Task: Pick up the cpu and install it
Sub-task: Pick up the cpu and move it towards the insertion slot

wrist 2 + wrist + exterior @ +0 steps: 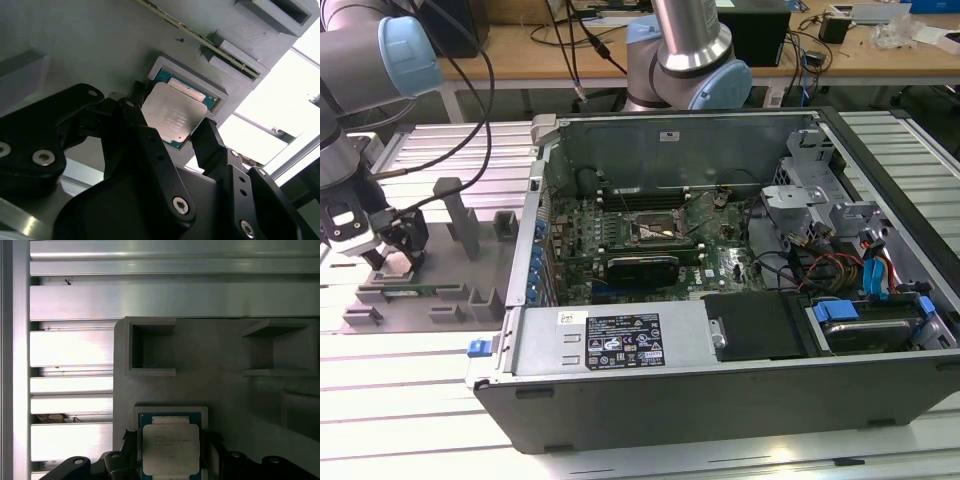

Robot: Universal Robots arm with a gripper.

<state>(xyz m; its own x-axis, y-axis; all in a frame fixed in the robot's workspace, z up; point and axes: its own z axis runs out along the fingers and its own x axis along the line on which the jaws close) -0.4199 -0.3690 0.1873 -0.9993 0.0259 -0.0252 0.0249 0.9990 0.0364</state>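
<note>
cpu [172, 116]: lies flat, silver top up, in a shallow square recess of the grey fixture [450, 290], at the exterior view's far left. It is well apart from the open computer case [720, 390]. It is not lifted, and its green rim sits inside the recess walls in both wrist views.

Key relation: the cpu is straight under the gripper [392, 252], centred between the two black fingers [207, 140]. One finger is at each of two opposite edges. The chip is near-square with no real long axis. In the first wrist view its sides run parallel to the finger faces, so the alignment looks squared up.

Gripper state: the jaws are spread about as wide as the recess and straddle the chip. No squeeze on its edges shows, so my judgement is open, not yet gripping. Whether the pads touch the fixture walls cannot be told.

Arm [360, 60] pose: the links come in from the exterior view's top left, with the wrist turned down over the fixture. The tool is low, close above the fixture's surface, with cables trailing off the wrist.

Moving right in the exterior view:
- Upright fixture posts stand beside the gripper.
- Next is the case's left wall.
- The motherboard [720, 255] lies flat inside the case.
- The black-framed socket [655, 232] is near the board's middle, and whether its cover is up is too small to tell.
- The drive bay and coloured cables fill the case's right end.
- Everything sits on a slatted metal table [400, 400].

Progress judgement: the pick is not made and the install has not begun.
</note>
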